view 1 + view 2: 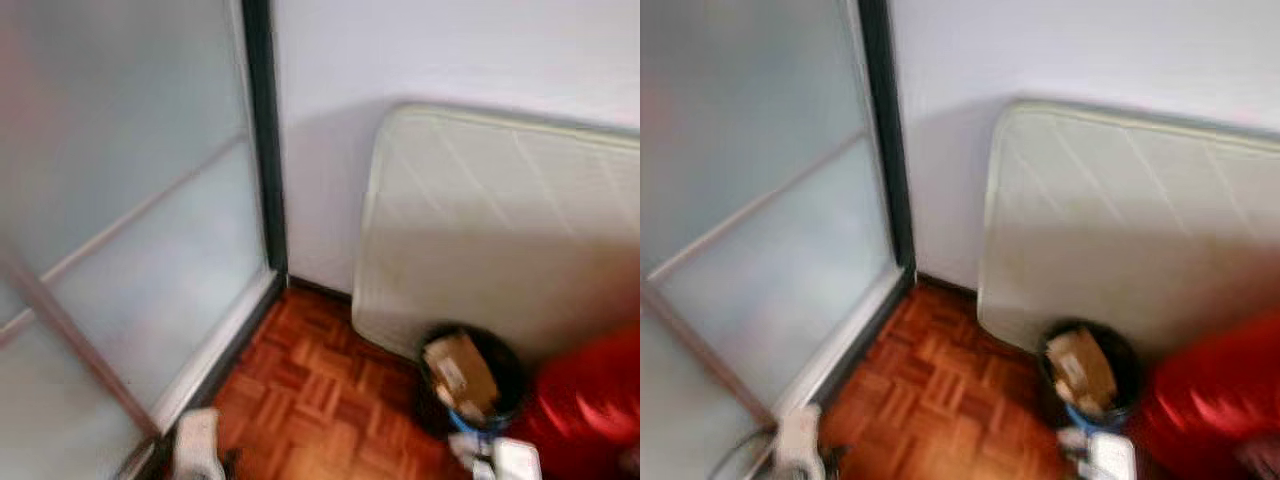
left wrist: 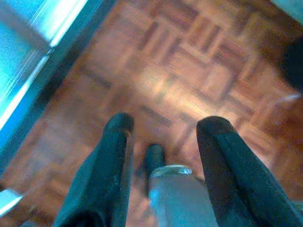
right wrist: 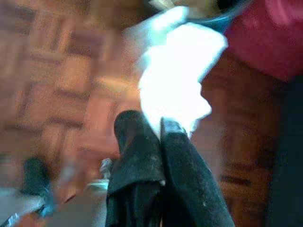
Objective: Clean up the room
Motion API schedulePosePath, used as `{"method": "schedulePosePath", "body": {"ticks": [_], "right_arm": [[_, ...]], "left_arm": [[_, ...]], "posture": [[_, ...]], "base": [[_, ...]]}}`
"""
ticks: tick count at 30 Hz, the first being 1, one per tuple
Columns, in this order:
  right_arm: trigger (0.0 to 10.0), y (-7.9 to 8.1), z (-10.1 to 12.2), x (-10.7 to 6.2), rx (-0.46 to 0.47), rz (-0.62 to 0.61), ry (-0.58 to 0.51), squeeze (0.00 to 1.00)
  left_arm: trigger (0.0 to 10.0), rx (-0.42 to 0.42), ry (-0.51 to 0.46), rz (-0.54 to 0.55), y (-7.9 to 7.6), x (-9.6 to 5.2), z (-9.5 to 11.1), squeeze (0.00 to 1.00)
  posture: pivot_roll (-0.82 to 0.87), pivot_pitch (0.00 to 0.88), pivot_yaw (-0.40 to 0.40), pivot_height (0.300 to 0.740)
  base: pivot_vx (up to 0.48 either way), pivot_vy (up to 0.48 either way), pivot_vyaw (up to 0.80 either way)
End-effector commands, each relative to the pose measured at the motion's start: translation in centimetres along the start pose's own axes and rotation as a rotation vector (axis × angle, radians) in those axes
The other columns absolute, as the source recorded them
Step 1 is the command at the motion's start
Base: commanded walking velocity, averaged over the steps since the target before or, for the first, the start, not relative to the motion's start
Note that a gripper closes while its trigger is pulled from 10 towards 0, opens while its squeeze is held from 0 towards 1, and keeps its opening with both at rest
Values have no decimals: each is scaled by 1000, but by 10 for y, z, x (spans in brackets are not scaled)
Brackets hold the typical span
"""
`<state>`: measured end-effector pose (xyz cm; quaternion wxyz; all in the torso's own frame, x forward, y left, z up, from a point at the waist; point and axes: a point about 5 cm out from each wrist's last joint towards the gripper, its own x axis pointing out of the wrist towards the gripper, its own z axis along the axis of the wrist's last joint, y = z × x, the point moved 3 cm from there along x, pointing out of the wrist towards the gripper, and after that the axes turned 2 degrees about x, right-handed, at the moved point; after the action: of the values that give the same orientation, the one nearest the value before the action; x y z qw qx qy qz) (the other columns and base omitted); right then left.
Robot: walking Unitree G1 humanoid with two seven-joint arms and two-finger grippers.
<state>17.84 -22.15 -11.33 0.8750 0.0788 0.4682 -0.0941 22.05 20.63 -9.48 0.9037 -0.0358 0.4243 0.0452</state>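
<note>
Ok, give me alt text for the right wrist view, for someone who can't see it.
The right gripper, its two black fingers closed together, pinches a crumpled white tissue above a parquet floor. Beyond the tissue are the rim of a dark trash bin and a red object.

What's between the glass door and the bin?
Bare parquet floor separates the glass door from the black bin, seen in the eye views.

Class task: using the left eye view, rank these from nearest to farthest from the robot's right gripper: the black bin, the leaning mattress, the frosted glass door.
1. Black bin, just above the right gripper.
2. Mattress, behind the bin, against the wall.
3. Frosted glass door, far left.
</note>
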Motion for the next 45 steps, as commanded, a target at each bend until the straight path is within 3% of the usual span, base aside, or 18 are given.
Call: {"method": "schedulePosePath", "body": {"ticks": [1, 6, 18, 27, 33, 40, 43, 45], "right_arm": [[10000, -10, -2, -2, 13, -24, 2, 0], [10000, -11, -1, -2, 38, -40, -11, 0], [10000, -11, -1, -2, 69, -45, -17, 0], [10000, -11, -1, -2, 61, -45, -34, 0], [10000, -8, 4, -3, 50, -20, -82, 0], [10000, -6, 15, -5, 20, 11, -190, 0], [10000, -4, 20, -6, 20, 32, -225, 0], [10000, 41, 90, -2, -3, 114, -408, 0]], "left_arm": [[10000, -5, 19, -14, -5, 0, -4, 0], [10000, -2, 19, -16, -5, 0, -4, 0], [10000, -4, 18, -21, -5, 0, -4, 0], [10000, 10, 21, -19, -4, 0, -6, 0], [10000, 23, 8, -14, -3, -1, -5, 0], [10000, -37, -118, 16, 0, -3, 5, 0], [10000, -63, -177, 14, 0, -4, 12, 0], [10000, -17, -352, -13, -8, -1, 76, 0]], "posture": [[-38, 0, -9, 740], [-41, 0, -4, 740], [-42, 0, 0, 740], [-40, 0, 3, 740], [-49, 0, 8, 740], [-51, 0, 12, 740], [-52, 0, 14, 740], [-60, 0, 17, 740]], "base": [[439, 0, 0], [437, 0, 0], [426, 0, -788], [0, 0, -772], [0, 0, 0], [0, 0, 0], [0, 0, 0], [0, 0, 0]]}}
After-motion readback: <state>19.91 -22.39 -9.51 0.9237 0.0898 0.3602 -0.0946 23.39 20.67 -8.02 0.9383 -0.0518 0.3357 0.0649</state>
